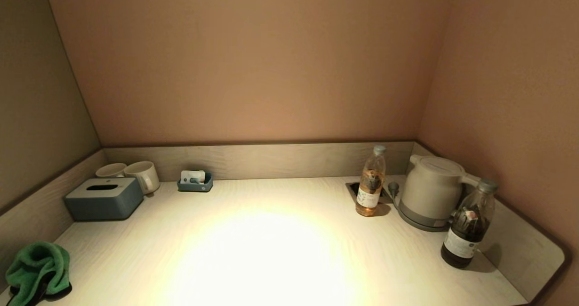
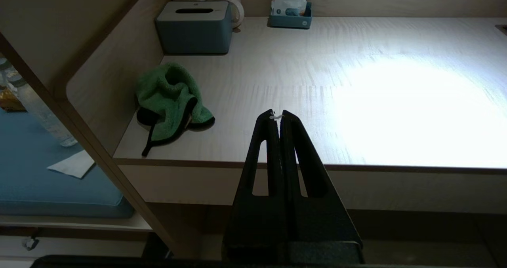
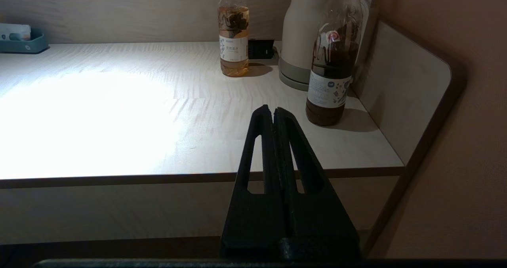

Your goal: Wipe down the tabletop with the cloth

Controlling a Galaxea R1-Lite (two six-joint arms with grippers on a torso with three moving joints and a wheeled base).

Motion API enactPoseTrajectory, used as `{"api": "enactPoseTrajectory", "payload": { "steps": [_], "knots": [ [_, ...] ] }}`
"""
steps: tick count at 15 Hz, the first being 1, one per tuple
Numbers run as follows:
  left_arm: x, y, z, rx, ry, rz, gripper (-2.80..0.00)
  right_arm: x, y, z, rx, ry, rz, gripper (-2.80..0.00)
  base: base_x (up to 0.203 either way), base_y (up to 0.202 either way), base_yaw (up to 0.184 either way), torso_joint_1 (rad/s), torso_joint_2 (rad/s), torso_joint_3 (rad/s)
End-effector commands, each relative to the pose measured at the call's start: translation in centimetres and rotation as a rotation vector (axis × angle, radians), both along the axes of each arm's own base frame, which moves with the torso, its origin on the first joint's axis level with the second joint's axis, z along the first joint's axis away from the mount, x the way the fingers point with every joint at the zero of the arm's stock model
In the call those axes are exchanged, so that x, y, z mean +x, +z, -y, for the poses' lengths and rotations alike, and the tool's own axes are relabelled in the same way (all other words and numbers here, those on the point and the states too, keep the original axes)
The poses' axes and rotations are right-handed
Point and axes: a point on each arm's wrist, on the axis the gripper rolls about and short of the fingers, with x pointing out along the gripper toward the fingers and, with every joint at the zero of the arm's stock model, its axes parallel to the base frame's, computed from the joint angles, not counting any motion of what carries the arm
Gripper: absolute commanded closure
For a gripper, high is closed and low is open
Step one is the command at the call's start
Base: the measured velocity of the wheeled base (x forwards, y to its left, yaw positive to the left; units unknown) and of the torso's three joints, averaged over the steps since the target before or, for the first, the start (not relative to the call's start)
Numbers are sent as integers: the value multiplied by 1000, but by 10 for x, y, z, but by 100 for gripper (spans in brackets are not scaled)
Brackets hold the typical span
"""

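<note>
A crumpled green cloth (image 1: pixel 38 270) with a black trim lies on the pale wooden tabletop (image 1: pixel 280 251) at the near left corner, against the left side wall. It also shows in the left wrist view (image 2: pixel 168 97). My left gripper (image 2: pixel 277 115) is shut and empty, held off the table's front edge, to the right of the cloth and apart from it. My right gripper (image 3: pixel 273 110) is shut and empty, held off the front edge near the table's right end. Neither gripper shows in the head view.
A grey tissue box (image 1: pixel 104 199), two cups (image 1: pixel 142 175) and a small blue tray (image 1: pixel 195 181) stand at the back left. A light tea bottle (image 1: pixel 371 181), a white kettle (image 1: pixel 432 190) and a dark bottle (image 1: pixel 468 224) stand at the right. Low walls edge three sides.
</note>
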Motion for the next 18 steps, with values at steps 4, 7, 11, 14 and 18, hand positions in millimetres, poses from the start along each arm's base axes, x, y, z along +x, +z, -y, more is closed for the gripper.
{"api": "enactPoseTrajectory", "payload": {
  "steps": [4, 7, 11, 14, 18],
  "knots": [
    [-37, -26, 1, -13, -35, 147, 0, 0, 0, 0, 0, 2, 0, 0, 0, 0, 0, 0, 0, 0],
    [-36, -29, 0, -16, -12, 144, 0, 0, 0, 0, 0, 2, 0, 0, 0, 0, 0, 0, 0, 0],
    [-18, -45, 2, 58, -103, 119, 0, 0, 0, 0, -2, 2, 0, 0, 0, 0, 0, 0, 0, 0],
    [-7, -39, 3, 89, -148, 308, 0, 0, 0, 0, 0, 2, 0, 0, 0, 0, 0, 0, 0, 0],
    [7, -49, 3, 156, -147, 408, 0, 0, 0, 0, -2, 2, 0, 0, 0, 0, 0, 0, 0, 0]
  ]
}}
